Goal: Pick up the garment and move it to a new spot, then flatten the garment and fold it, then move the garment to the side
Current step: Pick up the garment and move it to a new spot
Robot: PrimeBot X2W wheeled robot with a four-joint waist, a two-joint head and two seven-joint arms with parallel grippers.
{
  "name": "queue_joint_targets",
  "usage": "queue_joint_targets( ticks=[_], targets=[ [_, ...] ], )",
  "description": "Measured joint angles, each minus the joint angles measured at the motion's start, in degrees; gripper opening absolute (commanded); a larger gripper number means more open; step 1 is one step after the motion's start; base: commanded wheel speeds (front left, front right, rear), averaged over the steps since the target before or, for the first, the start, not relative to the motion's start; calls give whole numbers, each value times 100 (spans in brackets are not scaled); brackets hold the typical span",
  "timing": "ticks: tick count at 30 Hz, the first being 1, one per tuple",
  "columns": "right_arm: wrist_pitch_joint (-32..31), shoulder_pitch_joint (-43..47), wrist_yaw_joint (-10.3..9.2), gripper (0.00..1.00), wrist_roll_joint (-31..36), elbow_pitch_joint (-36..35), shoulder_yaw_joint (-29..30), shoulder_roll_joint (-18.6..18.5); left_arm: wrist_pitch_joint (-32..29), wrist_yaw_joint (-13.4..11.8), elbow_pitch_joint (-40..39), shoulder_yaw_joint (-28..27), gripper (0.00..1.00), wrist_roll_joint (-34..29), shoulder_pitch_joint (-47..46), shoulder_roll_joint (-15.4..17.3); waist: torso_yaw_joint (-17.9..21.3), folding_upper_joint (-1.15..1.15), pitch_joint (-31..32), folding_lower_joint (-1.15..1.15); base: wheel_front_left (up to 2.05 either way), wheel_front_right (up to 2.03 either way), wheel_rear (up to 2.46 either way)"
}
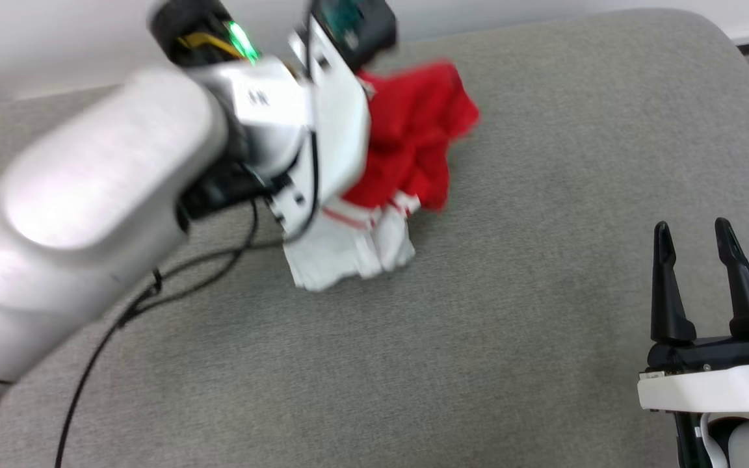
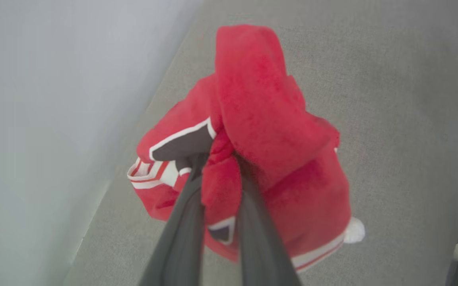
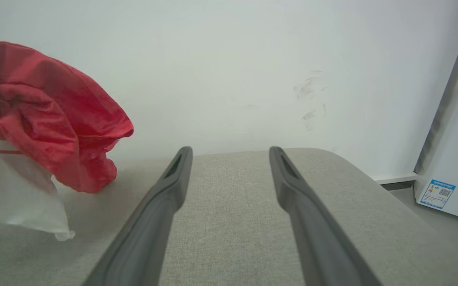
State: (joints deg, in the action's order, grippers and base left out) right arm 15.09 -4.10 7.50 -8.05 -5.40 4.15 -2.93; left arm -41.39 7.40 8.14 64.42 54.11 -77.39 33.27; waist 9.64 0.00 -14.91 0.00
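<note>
The garment [image 1: 413, 143] is a bunched red shirt with white sleeves, hanging in a clump above the grey cushion [image 1: 511, 325] at the upper middle of the head view. My left gripper [image 2: 219, 167] is shut on a fold of the garment [image 2: 264, 131]; its fingertips are buried in the red cloth, and a black letter with a white outline shows beside them. A white sleeve [image 1: 348, 250] dangles down toward the cushion. My right gripper [image 1: 696, 237] stands open at the lower right, well clear of the garment [image 3: 42, 115], with nothing between its fingers [image 3: 165, 190].
The left forearm [image 1: 88, 214] fills the left of the head view, with a black cable [image 1: 153, 292] trailing below it. A pale wall [image 3: 253, 59] runs behind the cushion. A white appliance with a label [image 3: 437, 194] stands to the right, past the cushion's rounded corner.
</note>
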Motion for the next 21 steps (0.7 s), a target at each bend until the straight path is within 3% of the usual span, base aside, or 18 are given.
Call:
queue_joint_targets(
  ticks=[7,16,20,21],
  targets=[
    [0,-14,0,100,-10,2,-7,0,140,0,-9,815,0,93,604,-287,177,0,-200,0,0,0,0],
    [0,-143,0,100,-26,37,-52,0,-392,-1,35,899,0,-489,2135,-740,222,0,-461,0,0,0,0],
    [0,-162,0,100,-24,70,-38,0,-113,-1,171,881,0,-561,2256,-832,197,0,-456,0,0,0,0],
    [-1,-160,0,100,-21,79,-34,0,26,-1,203,884,27,-598,2248,-866,182,0,-434,0,0,0,0]
  ],
)
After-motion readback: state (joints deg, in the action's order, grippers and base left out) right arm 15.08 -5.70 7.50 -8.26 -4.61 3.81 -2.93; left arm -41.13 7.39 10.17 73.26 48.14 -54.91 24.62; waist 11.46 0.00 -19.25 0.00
